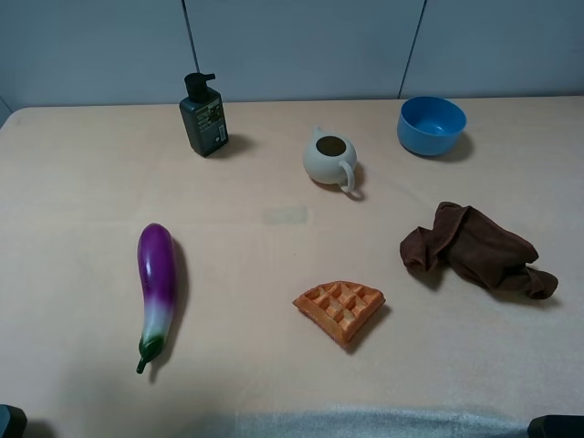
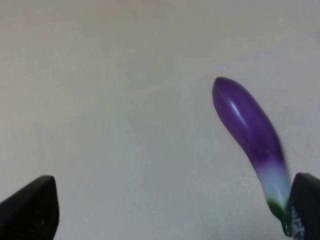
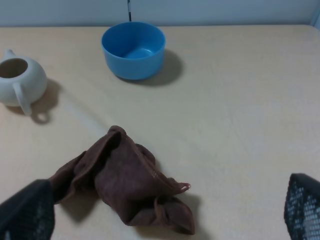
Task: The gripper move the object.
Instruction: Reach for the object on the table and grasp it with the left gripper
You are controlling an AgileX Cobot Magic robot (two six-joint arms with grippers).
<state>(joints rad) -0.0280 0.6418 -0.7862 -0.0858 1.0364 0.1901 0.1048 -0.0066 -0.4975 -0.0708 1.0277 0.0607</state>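
Two sets of jaws, both at the near edge of the bench (image 1: 274,401), both spread wide with nothing held. Left jaws look down on the eggplant (image 2: 248,131), right jaws on the brown cloth (image 3: 125,182).

Waffle (image 1: 340,312) lies flat on the bench, near side, slightly right of centre, between eggplant (image 1: 157,283) on the left and cloth (image 1: 476,249) on the right. It touches neither. Neither wrist camera shows it.

Risks as I see them:
- Waffle is a low wedge. Jaws coming down too high would likely skate over the top, and an off-centre close would push it sideways.
- With no wrist view of it yet, lining up rests on the high camera only.
- Right jaws sit nearest the cloth, so a wide sweep could snag or drag it.

Straight run from the near edge to the waffle looks unobstructed.

Farther back: cream teapot (image 1: 328,160) centre, dark pump bottle (image 1: 203,117) far left, blue bowl (image 1: 431,124) far right. All well apart from the waffle, not in the way.
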